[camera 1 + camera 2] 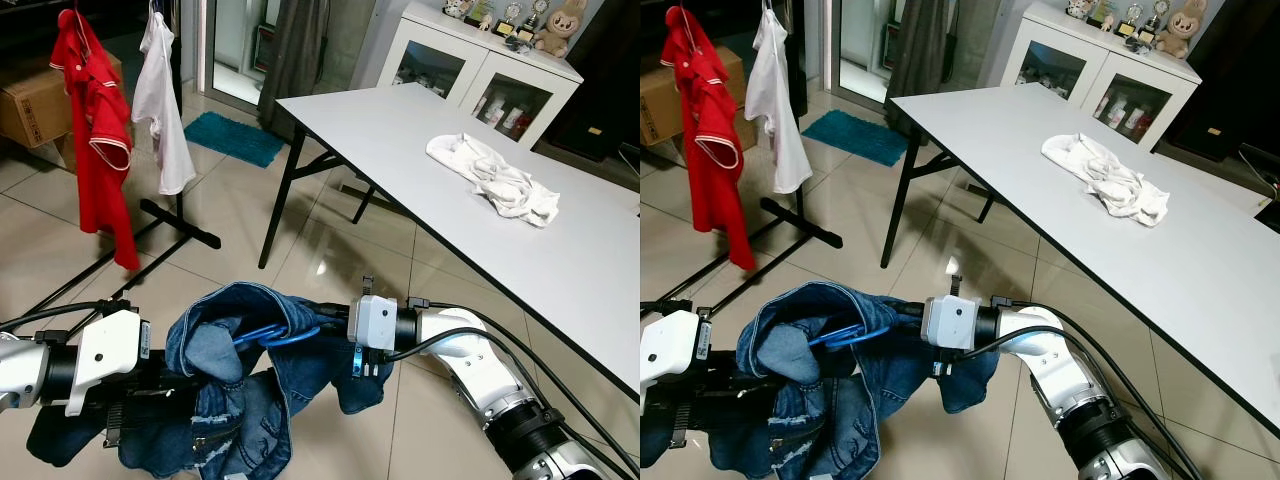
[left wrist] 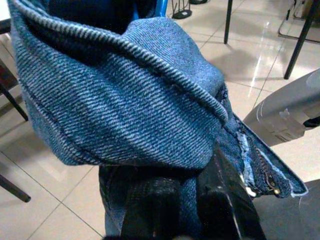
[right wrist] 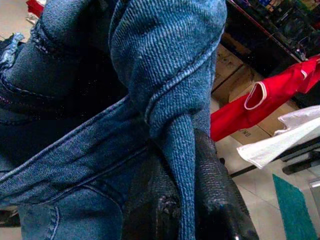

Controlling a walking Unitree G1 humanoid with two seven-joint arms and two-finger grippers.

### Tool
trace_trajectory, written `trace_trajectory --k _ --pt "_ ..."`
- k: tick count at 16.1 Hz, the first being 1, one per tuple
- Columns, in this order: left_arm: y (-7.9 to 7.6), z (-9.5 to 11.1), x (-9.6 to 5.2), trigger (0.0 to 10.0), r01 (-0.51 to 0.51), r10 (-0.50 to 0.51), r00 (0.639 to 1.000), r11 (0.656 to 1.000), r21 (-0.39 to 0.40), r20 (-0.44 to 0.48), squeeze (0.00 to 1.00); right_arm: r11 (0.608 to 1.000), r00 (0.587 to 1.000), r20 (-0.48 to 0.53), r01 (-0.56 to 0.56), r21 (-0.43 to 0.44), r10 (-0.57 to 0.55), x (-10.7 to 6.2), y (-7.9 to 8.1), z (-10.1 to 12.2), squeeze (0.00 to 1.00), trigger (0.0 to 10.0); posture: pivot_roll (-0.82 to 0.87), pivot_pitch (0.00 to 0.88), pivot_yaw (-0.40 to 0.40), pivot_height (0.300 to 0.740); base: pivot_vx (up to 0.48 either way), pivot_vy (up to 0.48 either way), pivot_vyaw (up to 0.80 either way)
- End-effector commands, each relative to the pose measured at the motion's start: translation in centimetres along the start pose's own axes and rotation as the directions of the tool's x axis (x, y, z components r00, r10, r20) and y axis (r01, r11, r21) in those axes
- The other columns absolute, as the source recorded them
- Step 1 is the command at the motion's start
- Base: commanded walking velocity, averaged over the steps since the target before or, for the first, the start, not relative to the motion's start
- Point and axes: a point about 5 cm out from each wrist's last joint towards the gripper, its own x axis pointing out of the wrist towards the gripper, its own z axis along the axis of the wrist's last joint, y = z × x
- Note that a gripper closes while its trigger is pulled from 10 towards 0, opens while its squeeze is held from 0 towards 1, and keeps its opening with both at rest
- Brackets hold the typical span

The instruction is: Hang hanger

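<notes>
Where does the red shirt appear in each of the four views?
Left eye view: red shirt hangs at the upper left, beside the white shirt.
Right eye view: upper left, again beside the white shirt.
Left wrist view: not in it; jeans are there.
Right wrist view: at the right edge, above the white shirt.
Shared landmark: the white shirt.

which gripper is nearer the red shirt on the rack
Left. The left gripper, shut on the jeans, sits below the red shirt; the right gripper, also pinching denim, is farther toward the table.
</notes>
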Motion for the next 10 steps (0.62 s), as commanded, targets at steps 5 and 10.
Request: trace_trajectory --k 5,10 --pt "3.3 3.0 3.9 0.0 -0.135 0.089 0.972 0.969 0.209 0.215 0.0 0.845 0.854 0.076 0.49 0.216 -0.514 -3.7 -4.1 0.8 0.0 10.0 0.1 0.065 -0.08 0.74 0.0 0.0 0.0" --pt "6.7 5.0 7.7 0.0 -0.16 0.071 0.947 0.949 0.27 0.312 0.0 0.605 0.649 -0.047 0.731 0.317 -0.759 -7.6 -1.0 -0.1 0.0 10.0 -0.03 0.069 0.003 0.74 0.0 0.0 0.0"
